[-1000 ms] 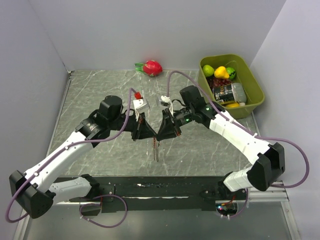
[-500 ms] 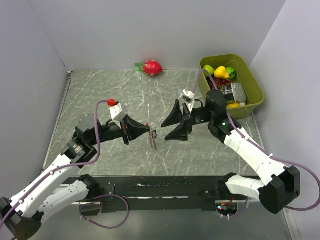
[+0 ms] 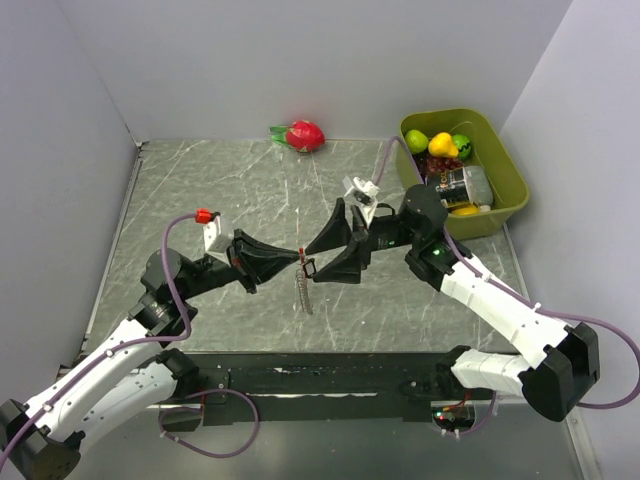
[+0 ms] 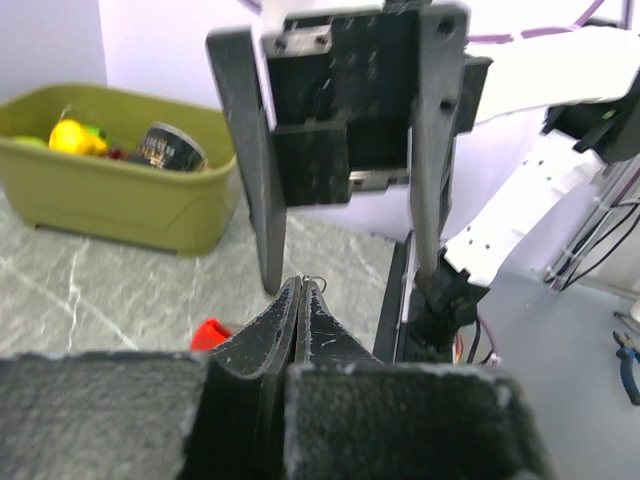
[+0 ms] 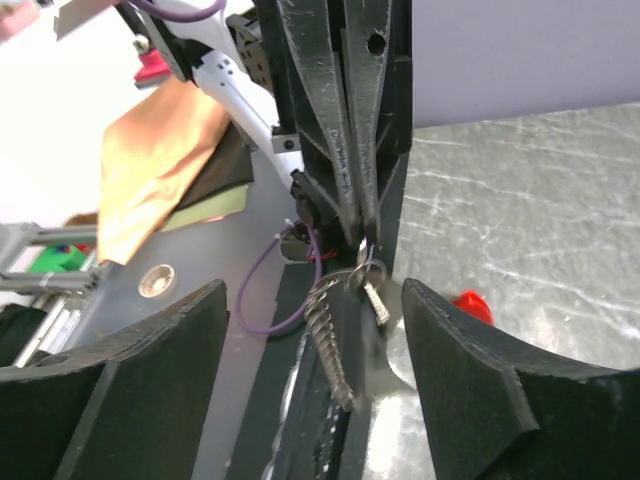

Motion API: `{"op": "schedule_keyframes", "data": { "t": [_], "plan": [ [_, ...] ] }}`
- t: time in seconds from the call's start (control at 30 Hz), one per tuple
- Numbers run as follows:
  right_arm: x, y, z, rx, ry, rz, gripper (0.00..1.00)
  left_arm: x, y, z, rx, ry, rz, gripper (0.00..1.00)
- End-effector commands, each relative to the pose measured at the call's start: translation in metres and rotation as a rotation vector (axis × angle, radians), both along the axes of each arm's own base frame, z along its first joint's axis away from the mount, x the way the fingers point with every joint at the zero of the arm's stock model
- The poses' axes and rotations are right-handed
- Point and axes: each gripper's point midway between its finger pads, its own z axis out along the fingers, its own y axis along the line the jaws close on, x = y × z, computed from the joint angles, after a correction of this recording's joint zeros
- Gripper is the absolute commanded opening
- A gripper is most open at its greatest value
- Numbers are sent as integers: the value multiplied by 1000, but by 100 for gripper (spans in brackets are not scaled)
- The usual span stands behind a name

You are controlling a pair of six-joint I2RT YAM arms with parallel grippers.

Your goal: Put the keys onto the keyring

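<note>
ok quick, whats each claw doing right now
left claw: shut on the keyring, its chain hanging below.
right claw: open, holding nothing, facing the left claw's tip.

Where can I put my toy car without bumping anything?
Best spot: the bare far-left corner of the table, between the left wall and the dragon fruit. There's also a strip near the front edge, below the hanging keyring. The middle is crowded, where the left claw and right claw meet, and the green bin is full.
</note>
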Motion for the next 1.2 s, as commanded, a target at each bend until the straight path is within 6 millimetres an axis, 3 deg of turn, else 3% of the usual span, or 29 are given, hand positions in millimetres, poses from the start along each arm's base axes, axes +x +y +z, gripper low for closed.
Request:
{"op": "schedule_keyframes", "data": {
  "t": [0.0, 0.07, 0.27, 0.37, 0.4, 0.5, 1.17],
  "plan": [
    [9, 9, 9, 6, -52, -49, 72, -15, 4, 37, -110, -105, -42, 1],
    [12, 10, 6, 2, -46, -67, 68, -17, 4, 38, -110, -111, -50, 1],
    [16, 14, 2, -4, -25, -65, 44, -20, 5, 40, -113, -115, -55, 1],
    [16, 15, 0, -7, -17, -60, 27, -20, 6, 41, -117, -117, -52, 1],
    [15, 16, 0, -8, -15, -51, 15, -19, 6, 41, -117, -114, -50, 1],
    [14, 16, -4, -16, -14, -37, 0, -20, 7, 42, -119, -118, -45, 1],
    [5, 20, -51, -157, -28, 27, 0, -19, 12, 46, -124, -124, -17, 1]
  ]
}}
